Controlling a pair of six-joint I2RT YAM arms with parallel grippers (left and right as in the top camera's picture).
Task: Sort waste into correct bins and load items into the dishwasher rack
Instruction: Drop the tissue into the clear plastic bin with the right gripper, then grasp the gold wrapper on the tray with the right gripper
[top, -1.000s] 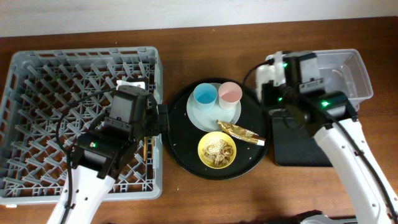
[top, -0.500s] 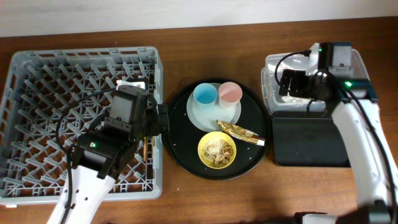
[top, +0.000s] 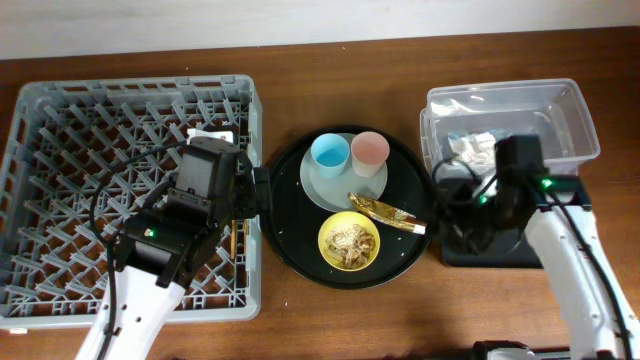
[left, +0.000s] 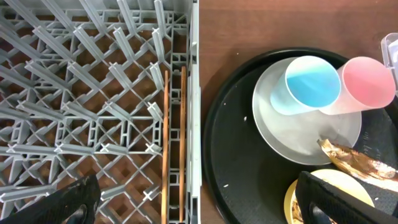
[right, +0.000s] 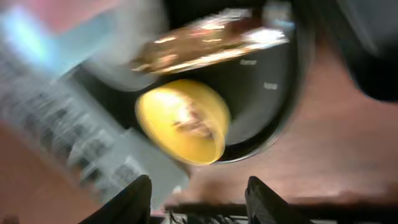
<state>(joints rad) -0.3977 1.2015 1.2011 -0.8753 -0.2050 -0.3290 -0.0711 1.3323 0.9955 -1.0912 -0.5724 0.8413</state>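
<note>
The grey dishwasher rack (top: 130, 88) fills the left. The wooden chopsticks (left: 166, 143) lie in it along its right wall. My left gripper (left: 199, 208) is open and empty above that wall (top: 258, 192). On the pale plate (top: 322, 192) stand the blue cup (top: 328, 153) and the pink cup (top: 369, 150). The gold-brown wrapper (top: 385, 212) lies beside the yellow bowl (top: 326, 240), which holds food scraps (top: 350, 240). The white napkin (top: 470, 148) lies in the clear tub (top: 570, 110). My right gripper (top: 462, 222) is open and empty over the black rectangular tray (top: 500, 255).
A large round black tray (top: 290, 240) carries the plate, cups, bowl and wrapper between the rack and the bins. The right wrist view is blurred; it shows the yellow bowl (right: 183, 121) and the wrapper (right: 205, 40). Bare wooden table lies at the front.
My right arm has swung from over the clear tub toward the front, over the black rectangular tray. The napkin now shows in the tub. My left arm has not moved.
</note>
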